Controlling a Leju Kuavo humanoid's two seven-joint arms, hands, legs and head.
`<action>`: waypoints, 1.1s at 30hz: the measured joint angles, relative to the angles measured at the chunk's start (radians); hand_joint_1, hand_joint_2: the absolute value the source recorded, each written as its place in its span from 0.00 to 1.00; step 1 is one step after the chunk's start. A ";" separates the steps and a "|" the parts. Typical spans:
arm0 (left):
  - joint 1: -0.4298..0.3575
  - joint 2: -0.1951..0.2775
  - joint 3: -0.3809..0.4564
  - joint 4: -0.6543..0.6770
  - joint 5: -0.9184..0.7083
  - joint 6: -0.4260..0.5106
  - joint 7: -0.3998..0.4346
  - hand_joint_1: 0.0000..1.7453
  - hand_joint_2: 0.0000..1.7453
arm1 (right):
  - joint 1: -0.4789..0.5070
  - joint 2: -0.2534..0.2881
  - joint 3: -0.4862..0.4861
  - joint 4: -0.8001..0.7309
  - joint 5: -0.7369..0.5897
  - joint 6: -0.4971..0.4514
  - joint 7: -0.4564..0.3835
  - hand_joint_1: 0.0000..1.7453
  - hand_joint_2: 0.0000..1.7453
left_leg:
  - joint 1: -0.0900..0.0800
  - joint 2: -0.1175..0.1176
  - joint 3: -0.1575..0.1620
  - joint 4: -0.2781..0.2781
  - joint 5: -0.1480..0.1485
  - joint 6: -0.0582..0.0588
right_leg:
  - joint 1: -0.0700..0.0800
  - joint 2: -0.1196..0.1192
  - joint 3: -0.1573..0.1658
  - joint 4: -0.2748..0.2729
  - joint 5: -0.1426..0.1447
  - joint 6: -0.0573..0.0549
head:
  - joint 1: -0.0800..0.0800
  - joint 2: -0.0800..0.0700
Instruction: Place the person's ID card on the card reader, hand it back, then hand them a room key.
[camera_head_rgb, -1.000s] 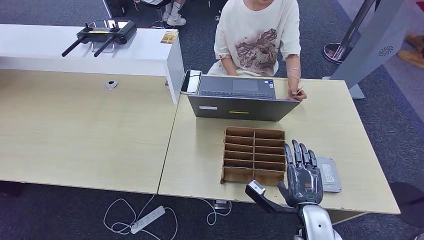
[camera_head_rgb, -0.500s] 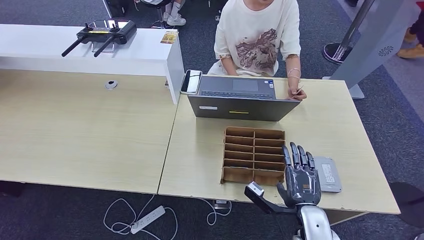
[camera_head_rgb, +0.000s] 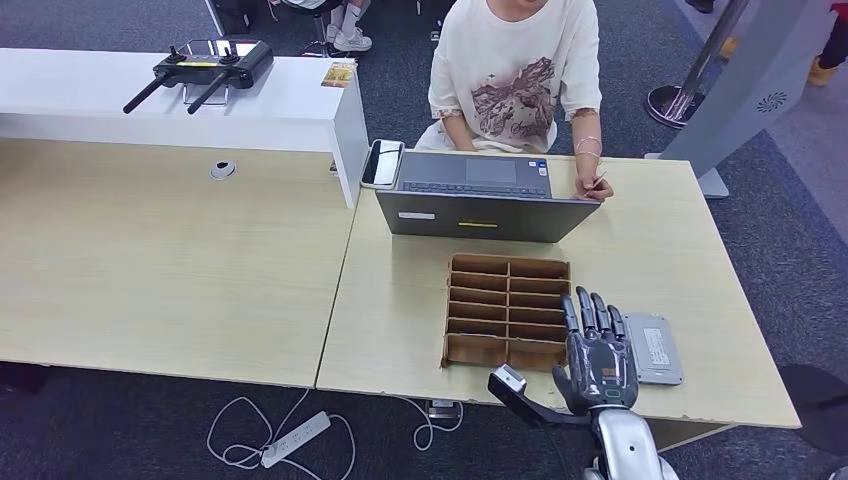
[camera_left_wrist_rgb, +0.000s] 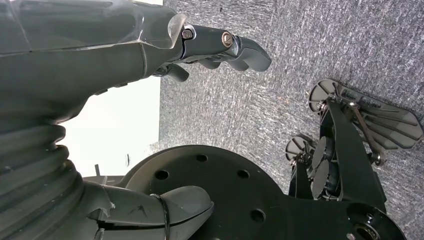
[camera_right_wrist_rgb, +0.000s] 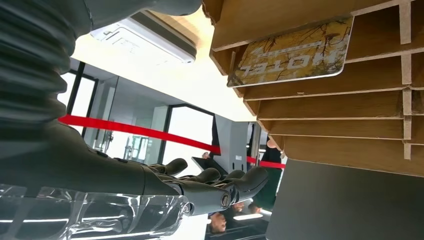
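Wooden desk (camera_head_rgb: 650, 250), laptop (camera_head_rgb: 480, 200) behind slotted tray (camera_head_rgb: 508, 310)

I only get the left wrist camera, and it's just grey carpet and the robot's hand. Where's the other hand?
Observer: The right hand is up at the near edge of the desk, between a wooden tray and the card reader. Its fingers are straight and hold nothing.
Operator: Is there a room key anywhere?
Observer: Yes. The right wrist view shows a hotel card lying in one compartment of the tray.
Operator: Who has the ID card?
Observer: The person behind the laptop holds something thin at the desk's far side, probably a card; it's too small to be sure.
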 joint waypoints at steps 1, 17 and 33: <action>0.000 0.000 0.000 0.000 -0.001 0.000 0.000 0.00 1.00 | -0.001 0.000 0.000 0.003 0.000 -0.003 -0.002 0.16 1.00 | 0.000 0.000 0.000 0.000 0.000 0.000 | 0.000 0.000 0.000 0.000 0.000 0.000 | 0.000 0.000; 0.000 0.005 0.000 0.000 -0.002 0.000 0.000 0.00 1.00 | -0.013 0.000 0.000 0.027 -0.002 -0.028 -0.013 0.21 1.00 | 0.000 0.000 0.000 0.000 0.000 0.000 | 0.000 0.000 0.000 0.000 0.000 0.000 | 0.000 0.000; 0.000 0.006 0.000 0.000 -0.001 0.000 0.000 0.00 1.00 | -0.027 0.000 0.000 0.034 -0.002 -0.028 -0.015 0.34 1.00 | 0.000 0.000 0.000 0.000 0.000 0.000 | 0.000 0.000 0.000 0.000 0.000 0.000 | 0.000 0.000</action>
